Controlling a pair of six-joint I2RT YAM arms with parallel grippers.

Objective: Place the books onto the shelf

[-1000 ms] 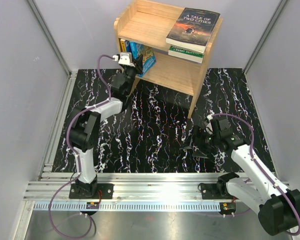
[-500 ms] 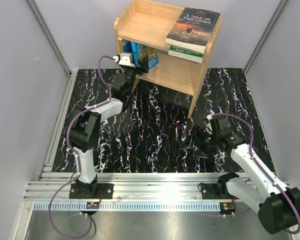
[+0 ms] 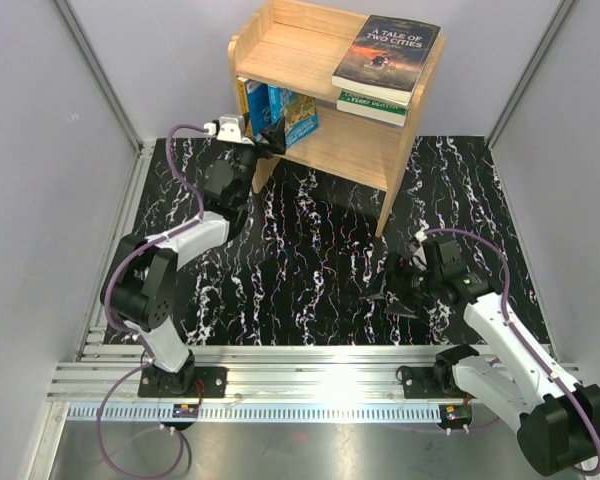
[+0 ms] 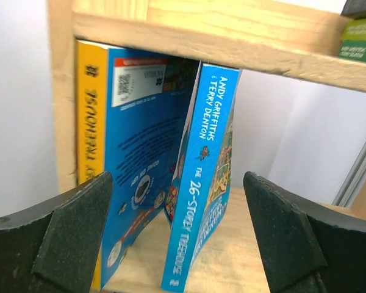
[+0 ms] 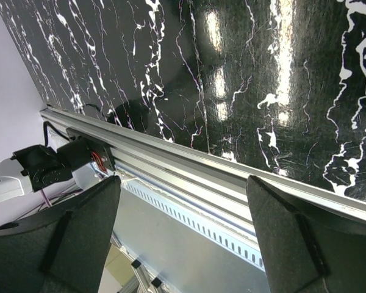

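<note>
Now my left gripper point(image 4: 177, 189) gapes wide and empty, the two blue books point(image 4: 146, 140) straight ahead between my fingers point(image 4: 61, 238) on the lower tier of the shelf point(image 4: 232, 46), propped against its side wall point(image 4: 61, 91) so, I judge, they stand unheld.

1. Blue paperbacks point(image 3: 252, 99) point(image 3: 298, 111): you have two.
2. Dark paperback point(image 3: 385, 55): you have one.
3. Green paperback point(image 3: 372, 105): you have one — that makes four in all.
4. Shelf point(image 3: 290, 50): you have one, with two tiers.
5. Robot arms point(image 3: 170, 250) point(image 3: 500, 325): you have two.
</note>
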